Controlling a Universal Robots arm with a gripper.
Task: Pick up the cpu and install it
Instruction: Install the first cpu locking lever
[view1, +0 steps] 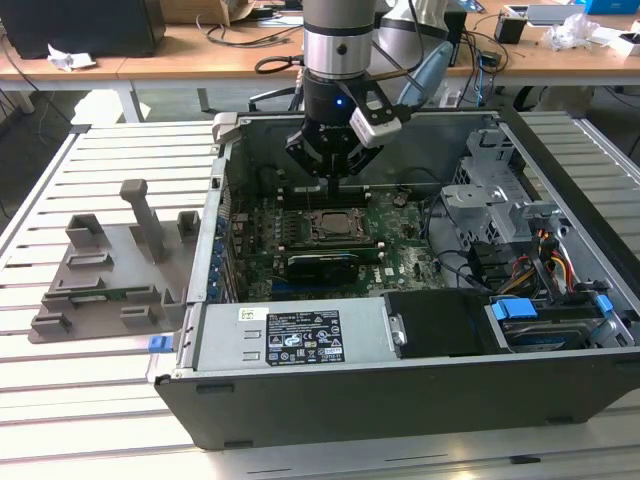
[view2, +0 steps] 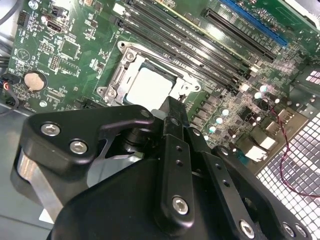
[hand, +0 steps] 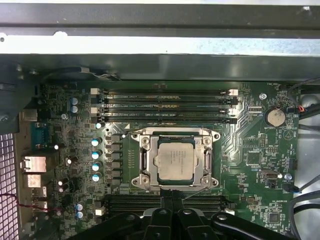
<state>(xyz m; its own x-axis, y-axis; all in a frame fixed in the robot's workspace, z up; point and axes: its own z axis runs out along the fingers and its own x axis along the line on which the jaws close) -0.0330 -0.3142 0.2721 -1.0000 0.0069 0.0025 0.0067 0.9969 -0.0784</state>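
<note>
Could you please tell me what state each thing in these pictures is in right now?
cpu: lying flat in the socket frame, not held.
socket frame: around the cpu; whether latched cannot be told.
hand: above the motherboard beside the socket, holding nothing, fingers together.
computer case: on its side, side panel off, inside exposed.
memory slots: one filled, the others unfilled.
grey fixture: on the table beside the case.

We see the cpu (hand: 174, 159), a small flat square with a silvery-grey top, lying level inside the socket frame (hand: 145, 159) on the green motherboard (hand: 250, 155), uncovered.
</note>
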